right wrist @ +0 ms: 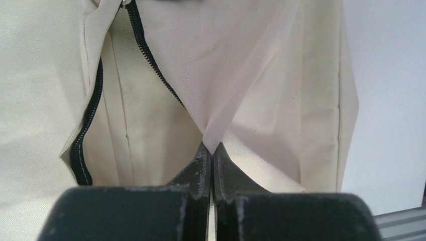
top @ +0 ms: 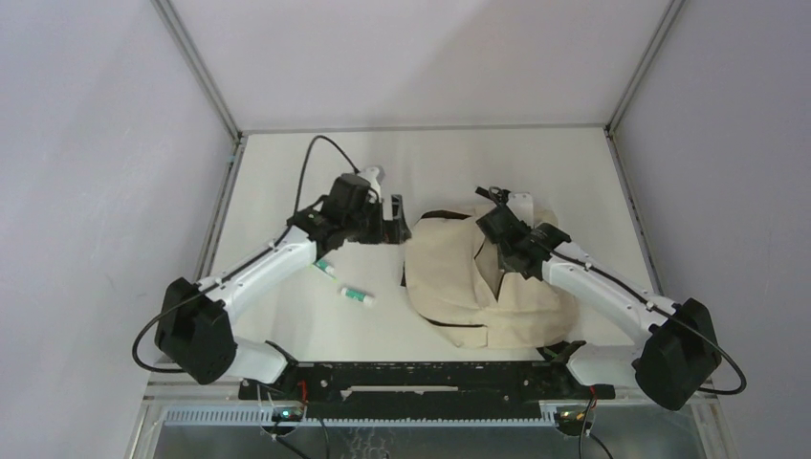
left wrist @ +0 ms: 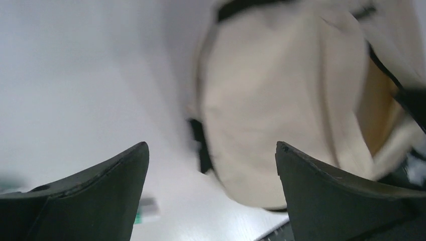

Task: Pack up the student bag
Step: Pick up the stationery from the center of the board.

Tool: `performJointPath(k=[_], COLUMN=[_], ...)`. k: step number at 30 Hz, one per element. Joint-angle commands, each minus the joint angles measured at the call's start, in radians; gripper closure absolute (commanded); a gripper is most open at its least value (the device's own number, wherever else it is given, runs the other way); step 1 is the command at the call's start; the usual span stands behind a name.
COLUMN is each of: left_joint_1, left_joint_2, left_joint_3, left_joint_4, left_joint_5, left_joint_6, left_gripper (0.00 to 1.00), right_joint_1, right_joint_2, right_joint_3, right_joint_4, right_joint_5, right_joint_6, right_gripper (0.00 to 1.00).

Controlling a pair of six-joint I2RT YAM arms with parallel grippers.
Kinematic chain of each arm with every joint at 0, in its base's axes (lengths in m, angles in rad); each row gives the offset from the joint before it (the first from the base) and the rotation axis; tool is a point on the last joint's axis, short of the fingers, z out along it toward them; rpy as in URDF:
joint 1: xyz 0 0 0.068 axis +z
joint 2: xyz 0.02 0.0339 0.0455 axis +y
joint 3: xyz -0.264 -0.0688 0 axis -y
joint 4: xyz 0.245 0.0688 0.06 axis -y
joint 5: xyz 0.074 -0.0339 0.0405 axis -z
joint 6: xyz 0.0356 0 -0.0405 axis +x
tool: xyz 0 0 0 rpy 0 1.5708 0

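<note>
Fabric of student bag [top: 449, 273] pinched in right gripper [right wrist: 210, 149] — left gripper [left wrist: 212, 146] agape, seemingly beside it

Left wrist view: student bag [left wrist: 271, 115] blurred, cropped at the top and right edges; white-and-green item [left wrist: 146, 211] half hidden behind the left gripper [left wrist: 212, 150]. Overhead view: small white-and-green object [top: 357, 295] too small to identify; second such object [top: 326, 267] partly under the left arm [top: 273, 260].

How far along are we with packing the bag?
Done: the zip of the student bag is parted. In hand: the right end effector is shut on its fabric edge; the left end effector is open beside it. Left: both green-and-white items lie on the table.
</note>
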Motion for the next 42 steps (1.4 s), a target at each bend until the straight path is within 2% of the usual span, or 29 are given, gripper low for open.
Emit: performJointPath(k=[1,4,7,10,14,21,26,33,37,42], left_joint_1=[0.11,0.179,0.239,0.303,0.337,0.392,0.4,0.411,0.409,0.408], left_joint_2=[0.031,0.105,0.239,0.395,0.578,0.91,1.075,1.117,1.084,1.034], left_joint_3=[0.106,0.141,0.257,0.463,0.674,1.077,1.248,1.227,1.151,1.109], left_joint_4=[-0.037,-0.016,-0.056,-0.155,-0.219,-0.385,-0.432,-0.425,-0.4,-0.39], left_joint_5=[-0.268,-0.367,-0.426,-0.4,-0.418,-0.315,-0.284,-0.234,-0.233,-0.232], left_joint_6=[-0.001,0.019,0.08,0.133,0.194,0.186,0.176,0.141,0.145,0.16], left_gripper=[0.0,0.0,0.0,0.04,0.04,0.08,0.14,0.42,0.64,0.98], right_joint_1=[0.012,0.012,0.014,0.018,0.029,0.037,0.037,0.039,0.038,0.038], right_joint_2=[-0.044,-0.049,-0.048,-0.048,-0.051,-0.039,-0.028,0.001,0.022,0.036], right_joint_3=[0.007,0.005,0.005,0.005,0.005,0.005,0.007,0.012,0.029,0.046], right_joint_4=[0.025,0.045,0.059,0.065,0.075,0.097,0.115,0.119,0.119,0.114], right_joint_5=[-0.02,-0.047,-0.07,-0.091,-0.125,-0.16,-0.179,-0.186,-0.184,-0.18], right_joint_6=[0.006,-0.001,-0.009,-0.011,-0.009,-0.003,-0.006,-0.003,-0.006,-0.008], right_gripper=[1.0,1.0,1.0,1.0,1.0,1.0,1.0,1.0,1.0,1.0])
